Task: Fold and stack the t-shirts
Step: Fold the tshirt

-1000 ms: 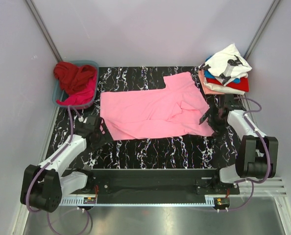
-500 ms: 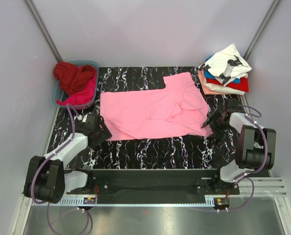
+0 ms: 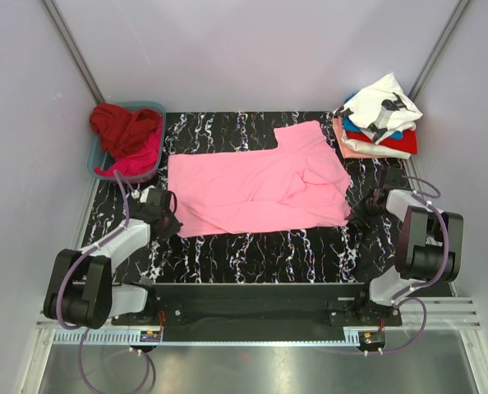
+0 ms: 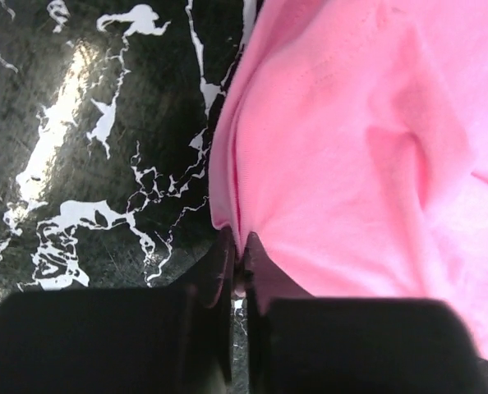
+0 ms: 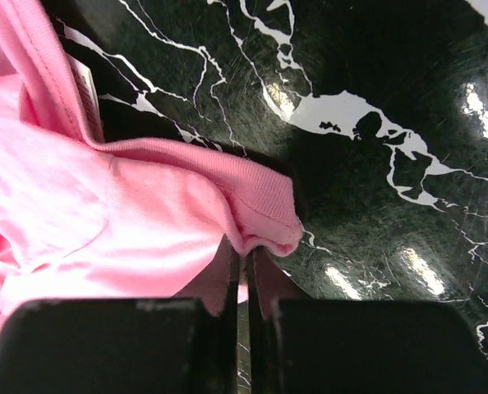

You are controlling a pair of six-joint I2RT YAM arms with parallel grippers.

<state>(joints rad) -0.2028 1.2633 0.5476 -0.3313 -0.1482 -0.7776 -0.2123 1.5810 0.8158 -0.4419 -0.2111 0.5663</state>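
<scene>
Black marbled surface [image 3: 252,246]: one pink t-shirt [image 3: 252,185] spread flat, long axis running from left tool [image 4: 237,256] to right tool [image 5: 244,261], each clamped on its nearest corner, cloth ahead of both, arms equally near.

Pink t-shirt [image 3: 256,185] on marbled table [image 3: 252,246]

Two robot arms reach low from their bases, elbows bent outward and wrists turned inward toward each other. The left gripper [image 3: 172,223] and the right gripper [image 3: 355,217] each pinch a near corner of the pink t-shirt [image 3: 252,185], jaws pressed together.
</scene>
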